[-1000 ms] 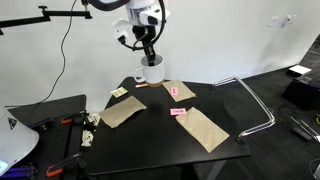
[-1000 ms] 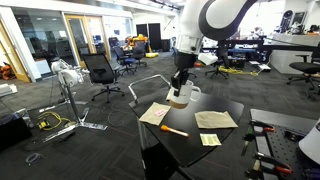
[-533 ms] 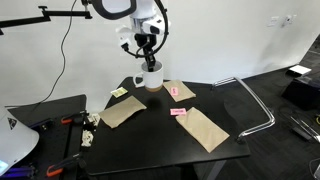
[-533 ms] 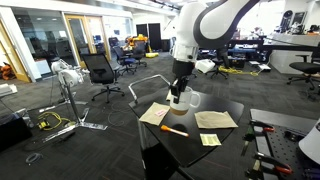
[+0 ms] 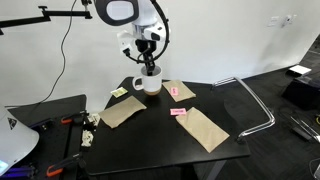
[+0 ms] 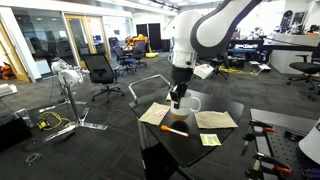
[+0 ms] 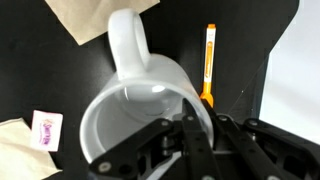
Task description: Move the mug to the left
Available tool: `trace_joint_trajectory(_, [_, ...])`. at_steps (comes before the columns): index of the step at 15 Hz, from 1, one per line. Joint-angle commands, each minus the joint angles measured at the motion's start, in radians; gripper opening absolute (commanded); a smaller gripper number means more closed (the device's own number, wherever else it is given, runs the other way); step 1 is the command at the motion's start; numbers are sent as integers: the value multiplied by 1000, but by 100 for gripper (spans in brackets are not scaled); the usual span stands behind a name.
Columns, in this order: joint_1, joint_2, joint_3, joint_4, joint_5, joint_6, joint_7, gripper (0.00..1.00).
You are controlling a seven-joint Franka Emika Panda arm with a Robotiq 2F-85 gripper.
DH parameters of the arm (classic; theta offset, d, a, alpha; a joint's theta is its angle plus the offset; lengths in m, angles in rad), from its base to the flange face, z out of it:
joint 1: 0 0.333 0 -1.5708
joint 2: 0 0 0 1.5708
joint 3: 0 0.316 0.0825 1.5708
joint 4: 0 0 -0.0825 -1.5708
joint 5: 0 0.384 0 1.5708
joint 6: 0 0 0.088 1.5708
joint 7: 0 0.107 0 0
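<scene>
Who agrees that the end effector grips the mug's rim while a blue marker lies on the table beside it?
Not quite: the wrist view shows the marker is orange, not blue. The end effector does grip the rim of the mug, and the marker does lie on the table beside it.

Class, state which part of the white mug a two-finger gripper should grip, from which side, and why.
Grip the rim wall from above, away from the handle: the mug stands upright, mouth open, so one finger goes inside, one outside the thin wall. The gripper holds it there.
</scene>
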Motion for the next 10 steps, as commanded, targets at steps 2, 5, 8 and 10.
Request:
trace_joint_trajectory(2, [-6, 18, 11, 30, 4, -11, 9, 2])
trace_joint_trajectory(5, [-5, 31, 10, 34, -4, -4, 18, 2])
trace_joint_trajectory(8, [-2, 47, 7, 43, -20, 2, 39, 2])
trace_joint_trajectory(10, [2, 58, 3, 48, -43, 9, 63, 2])
